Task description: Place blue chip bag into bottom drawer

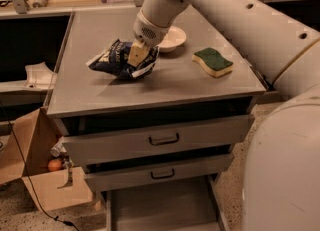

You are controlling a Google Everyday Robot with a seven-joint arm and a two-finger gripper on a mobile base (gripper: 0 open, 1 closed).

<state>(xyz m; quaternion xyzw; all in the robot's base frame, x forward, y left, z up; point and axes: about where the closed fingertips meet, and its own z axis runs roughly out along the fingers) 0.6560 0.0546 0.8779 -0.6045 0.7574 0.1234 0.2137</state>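
The blue chip bag (116,59) is a crinkled navy foil bag with white lettering, at the left-middle of the grey cabinet top (165,82). My gripper (137,55) comes down from the upper right and is shut on the bag's right side; one tan finger (136,53) shows against the foil. The bag looks tilted and a little raised at that side. The bottom drawer (162,206) is pulled out at the foot of the cabinet, a shallow grey tray with side rails.
A cream bowl (174,38) stands just behind the gripper. A green-and-yellow sponge (213,61) lies at the right of the top. Two upper drawers (160,139) stand partly open. A cardboard box (37,167) sits on the floor at left. My arm fills the right side.
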